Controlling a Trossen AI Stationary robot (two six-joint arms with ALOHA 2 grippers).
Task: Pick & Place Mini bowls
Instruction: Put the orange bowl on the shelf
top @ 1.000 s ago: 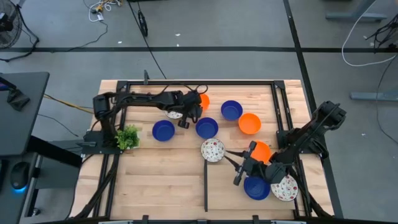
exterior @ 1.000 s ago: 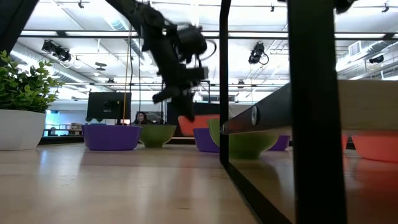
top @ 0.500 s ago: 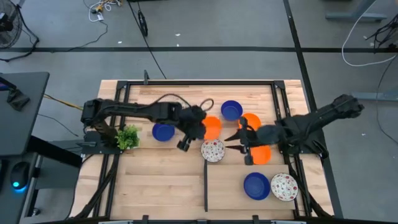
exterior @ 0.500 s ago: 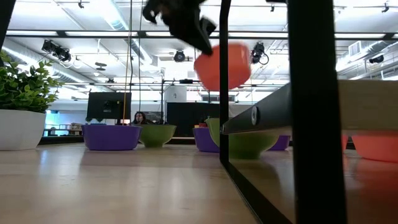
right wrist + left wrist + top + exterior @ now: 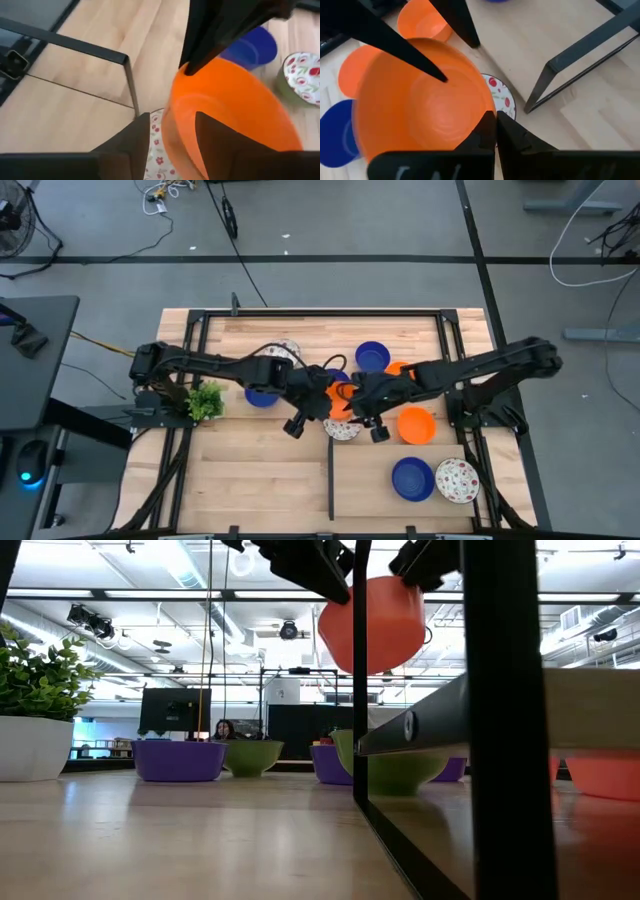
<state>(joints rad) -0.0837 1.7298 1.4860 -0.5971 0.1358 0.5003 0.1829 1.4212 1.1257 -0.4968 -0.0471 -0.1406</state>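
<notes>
An orange bowl (image 5: pixel 338 394) is held in the air above the middle of the table (image 5: pixel 260 460), its rim pinched by the left claw (image 5: pixel 495 131), whose fingers are pressed together on it. The right claw (image 5: pixel 172 131) is brought up to the same bowl from the opposite side, with its fingers spread and the bowl's rim lying between them; whether they touch it cannot be told. In the low view the bowl (image 5: pixel 370 622) is seen hanging well clear of the tabletop between the two claws. Directly beneath the claws a white bowl with red speckles (image 5: pixel 341 429) rests on the wood. Just beyond the right claw, toward that arm's base, a second orange bowl (image 5: pixel 416 424) is set on the table, and nearer the front edge a blue bowl (image 5: pixel 412 478) and another speckled bowl (image 5: pixel 459 480) lie side by side. Behind the claws a blue bowl (image 5: pixel 371 357) is seen near the far edge, and another blue bowl (image 5: pixel 262 395) lies under the left arm, near a small green plant (image 5: pixel 206 400).
</notes>
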